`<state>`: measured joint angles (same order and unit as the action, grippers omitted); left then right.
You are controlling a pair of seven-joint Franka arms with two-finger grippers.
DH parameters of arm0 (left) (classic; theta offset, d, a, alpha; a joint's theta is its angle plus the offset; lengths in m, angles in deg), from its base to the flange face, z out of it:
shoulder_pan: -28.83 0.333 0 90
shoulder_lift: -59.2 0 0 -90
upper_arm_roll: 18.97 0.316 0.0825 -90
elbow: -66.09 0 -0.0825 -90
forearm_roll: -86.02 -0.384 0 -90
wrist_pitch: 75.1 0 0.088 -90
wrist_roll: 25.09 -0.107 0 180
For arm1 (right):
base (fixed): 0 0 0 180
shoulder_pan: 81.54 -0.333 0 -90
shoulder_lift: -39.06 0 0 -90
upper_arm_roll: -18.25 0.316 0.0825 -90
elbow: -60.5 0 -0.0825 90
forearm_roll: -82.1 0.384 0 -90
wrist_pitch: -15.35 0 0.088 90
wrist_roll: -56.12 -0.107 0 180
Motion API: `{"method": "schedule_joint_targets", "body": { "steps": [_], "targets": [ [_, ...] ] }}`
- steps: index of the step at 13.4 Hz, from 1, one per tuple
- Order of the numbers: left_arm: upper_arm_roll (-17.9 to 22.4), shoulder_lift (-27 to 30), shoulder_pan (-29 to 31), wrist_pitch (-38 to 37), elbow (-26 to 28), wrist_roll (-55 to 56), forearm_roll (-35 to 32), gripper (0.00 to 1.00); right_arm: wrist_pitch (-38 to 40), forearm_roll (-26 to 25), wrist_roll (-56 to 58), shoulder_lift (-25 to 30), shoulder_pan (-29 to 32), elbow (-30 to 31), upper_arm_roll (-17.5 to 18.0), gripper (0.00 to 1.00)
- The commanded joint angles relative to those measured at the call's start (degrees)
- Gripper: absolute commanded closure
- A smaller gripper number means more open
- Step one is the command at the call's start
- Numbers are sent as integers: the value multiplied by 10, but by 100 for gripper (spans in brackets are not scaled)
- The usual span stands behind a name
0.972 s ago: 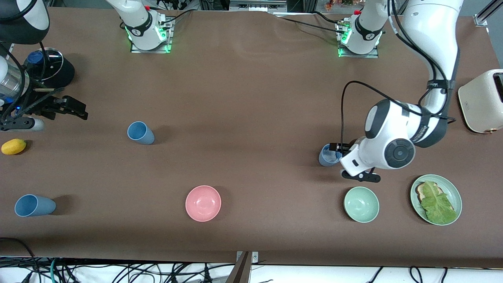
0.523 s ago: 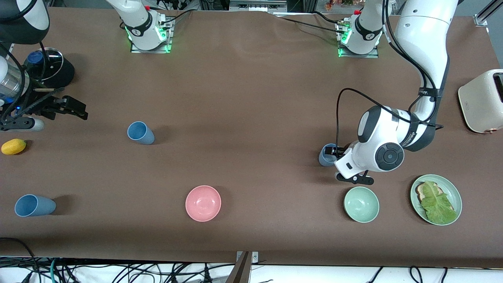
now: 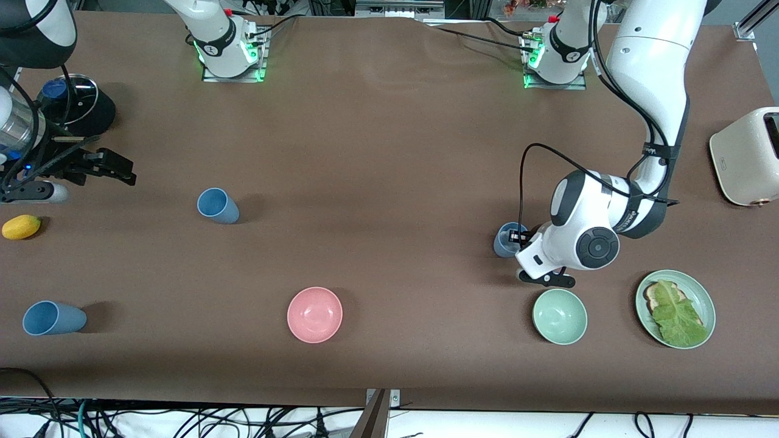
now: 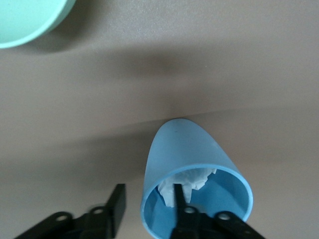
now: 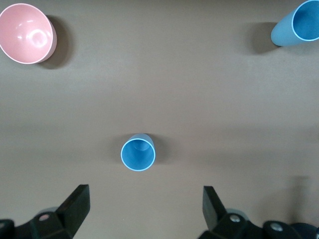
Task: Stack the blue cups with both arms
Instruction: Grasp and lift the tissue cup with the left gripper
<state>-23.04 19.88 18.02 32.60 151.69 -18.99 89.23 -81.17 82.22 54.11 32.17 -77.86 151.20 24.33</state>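
Three blue cups stand on the brown table. One blue cup is toward the left arm's end and has crumpled white paper inside. My left gripper straddles its rim, one finger inside and one outside, with a small gap still showing at the outer wall. A second cup is toward the right arm's end. My right gripper hangs open high over that end of the table. The third cup is nearest the front camera.
A pink bowl and a mint-green bowl sit near the front edge. Beside the mint bowl is a green plate with toast and lettuce. A cream toaster is at the left arm's end; a yellow fruit is at the other end.
The left arm has sunk and shifted slightly at the cup, and its fingers have drawn closer together around the cup's wall. The right arm has not moved.
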Motion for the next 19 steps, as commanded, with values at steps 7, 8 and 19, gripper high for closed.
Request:
{"method": "schedule_joint_targets", "body": {
  "steps": [7,8,19],
  "targets": [
    [5,32,-5,-45,-9,-2,13,100,5,7,-3,4,4,-3,4,0],
    [3,40,-5,-48,-9,-1,15,100,5,2,-2,2,4,-3,4,0],
    [-32,49,-154,-61,-28,304,28,100,-43,-1,-5,-59,33,79,-21,0]
  ]
}}
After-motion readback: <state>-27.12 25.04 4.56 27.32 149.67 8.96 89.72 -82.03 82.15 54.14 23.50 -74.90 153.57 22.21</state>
